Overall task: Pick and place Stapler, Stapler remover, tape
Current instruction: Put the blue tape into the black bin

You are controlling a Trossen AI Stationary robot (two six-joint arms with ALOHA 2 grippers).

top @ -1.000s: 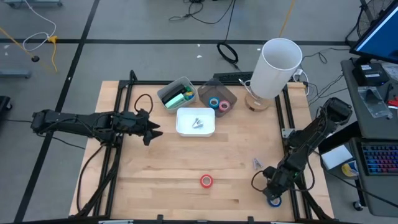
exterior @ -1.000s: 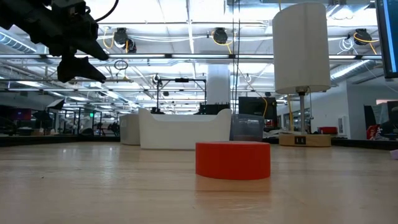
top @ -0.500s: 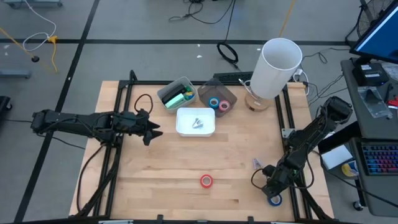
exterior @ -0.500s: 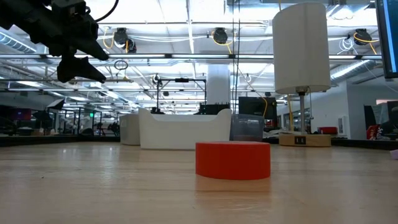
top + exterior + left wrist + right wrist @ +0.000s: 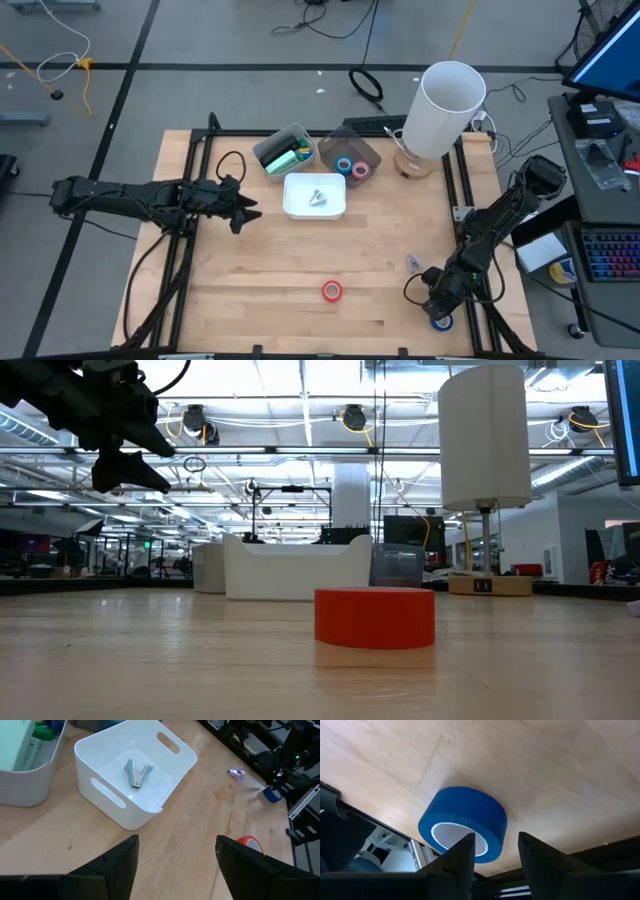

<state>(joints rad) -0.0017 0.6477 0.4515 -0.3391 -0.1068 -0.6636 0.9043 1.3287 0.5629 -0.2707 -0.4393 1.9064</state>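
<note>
A blue tape roll (image 5: 441, 321) lies flat at the table's near right corner, by the edge. My right gripper (image 5: 438, 310) slants down onto it, and its fingers stand apart. In the right wrist view one finger (image 5: 462, 852) is at the hole of the roll (image 5: 465, 820) and the other (image 5: 535, 855) is outside its wall. A red tape roll (image 5: 332, 291) lies flat near the front middle. A stapler remover (image 5: 137, 772) lies in the white bin (image 5: 300, 208). A green stapler (image 5: 284, 158) lies in the grey bin. My left gripper (image 5: 245, 210) hovers open, left of the white bin. My right gripper comes at the blue roll slanting down from above, its fingers on either side of the ring's wall (image 5: 495, 827). The roll lies flat on the table. I cannot tell whether either finger touches it.
A dark bin (image 5: 365, 150) at the back holds a blue and a pink roll. A big white cylinder (image 5: 445, 105) stands on a wooden base at the back right. A small purple stapler remover lies near the right arm. Black frame rails run along both sides.
</note>
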